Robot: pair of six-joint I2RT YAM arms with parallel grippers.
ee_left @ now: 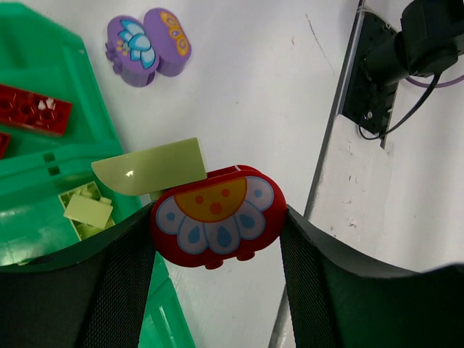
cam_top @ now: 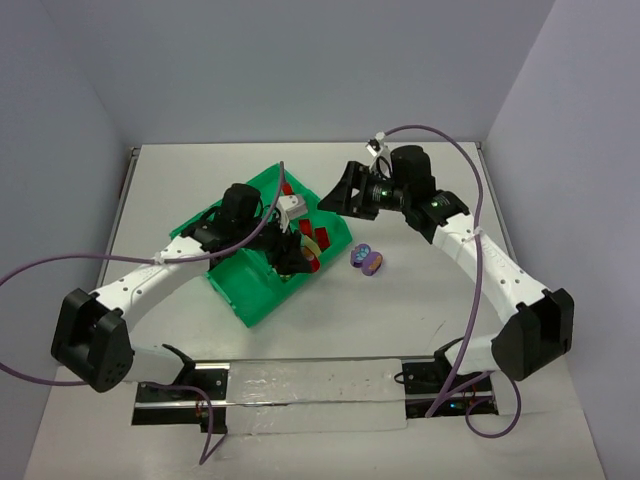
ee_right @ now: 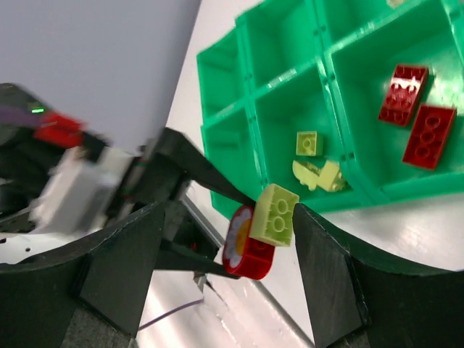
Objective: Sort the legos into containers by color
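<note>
Two legos are sitting pressed together between your grippers, and that is where the trouble is waiting. Your left gripper is pinching the red lego, a rounded piece, by its ends. A yellow-green brick is riding on its upper edge, and I cannot tell whether the two are clipped or merely touching. Your right gripper is standing wide, its jaws still short of that brick and gripping nothing. If you are closing those jaws off-centre, you are risking levering the red lego out of the left pinch. You could also be flicking the brick onto the table, short of the tray. That tray is lying just beyond the right gripper, with red bricks in one compartment and yellow-green pieces in the next. Dropping the pair unseparated is putting one colour in the wrong section. Two purple legos are waiting on the table ahead of the left gripper. No writing is showing anywhere; the red lego is carrying only a printed flower in orange, white and blue, and the purple ones are carrying similar prints.
</note>
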